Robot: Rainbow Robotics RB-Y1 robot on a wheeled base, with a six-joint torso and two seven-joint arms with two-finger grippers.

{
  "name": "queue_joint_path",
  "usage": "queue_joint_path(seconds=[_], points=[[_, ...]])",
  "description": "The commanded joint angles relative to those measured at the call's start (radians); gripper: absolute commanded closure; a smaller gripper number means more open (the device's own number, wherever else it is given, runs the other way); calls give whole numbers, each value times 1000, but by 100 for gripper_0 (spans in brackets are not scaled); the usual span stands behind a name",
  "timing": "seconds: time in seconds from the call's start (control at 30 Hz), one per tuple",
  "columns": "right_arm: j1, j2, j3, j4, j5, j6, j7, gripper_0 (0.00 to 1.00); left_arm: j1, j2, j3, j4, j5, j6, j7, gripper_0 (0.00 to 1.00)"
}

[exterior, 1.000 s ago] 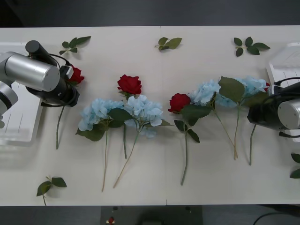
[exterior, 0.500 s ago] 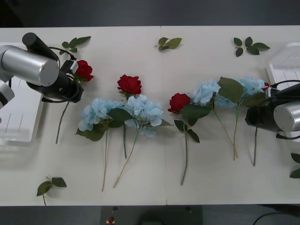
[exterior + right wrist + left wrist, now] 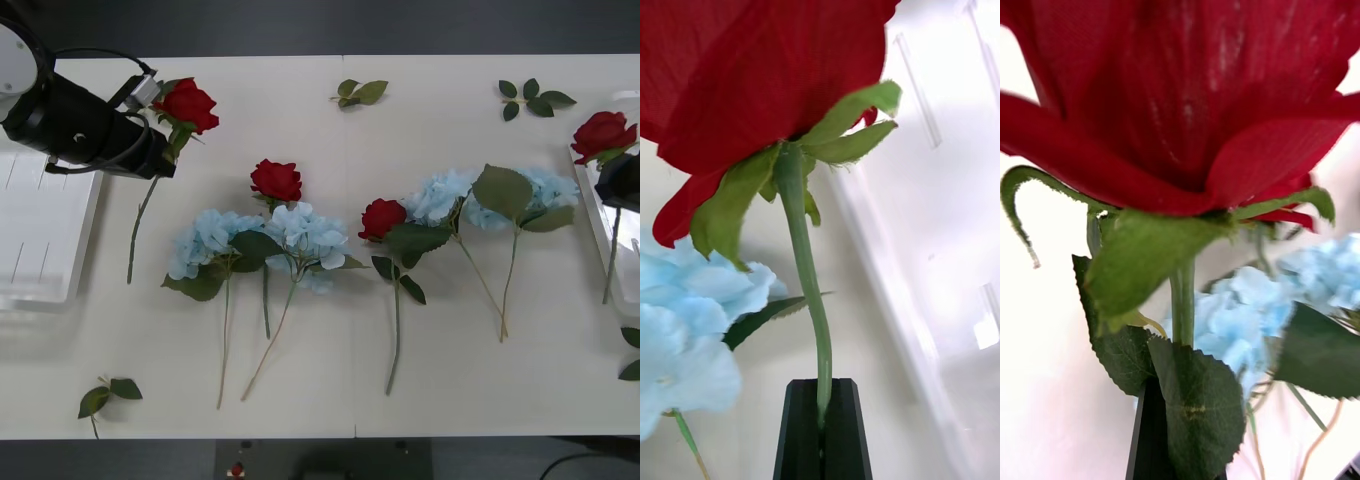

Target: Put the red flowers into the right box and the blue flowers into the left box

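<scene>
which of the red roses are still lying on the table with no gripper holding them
The two middle roses, beside the blue flowers. The others are clamped: one in the left gripper, one in the right gripper.

From overhead we look forward and down on the table [image 3: 330, 390]. Each wrist camera sits very close above a held red rose [image 3: 752, 67] [image 3: 1187, 97], looking down past its stem; blue flowers [image 3: 300, 235] beside it are shared with the overhead view.

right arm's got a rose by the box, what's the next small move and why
Probably carry it a little further right and lower it. The right tool is shut on the stem of a red rose, whose bloom hangs just over the right box's inner rim, not yet inside. The left tool also holds a rose, far from that box.
</scene>
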Motion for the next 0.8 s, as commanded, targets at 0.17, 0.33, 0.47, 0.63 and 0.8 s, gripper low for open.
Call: queue_joint_path(seconds=[0.17, 0.33, 0.47, 0.63, 0.8], points=[[-26, -90, -37, -20, 91, 6, 295, 100, -18, 66, 22, -16, 268, 72, -160, 100], [-26, -88, -37, 49, 209, -32, 398, 100, 1, 61, 34, -18, 458, 109, -175, 100], [-29, -68, -35, 147, 277, -125, 478, 100, 1, 40, 34, -37, 575, 118, -189, 100], [-35, -44, -23, 273, 315, -253, 545, 100, -1, 3, 45, -100, 662, 97, -205, 100], [-38, -18, 14, 350, 366, -351, 544, 100, -1, -40, 48, -174, 699, 46, -217, 100]])
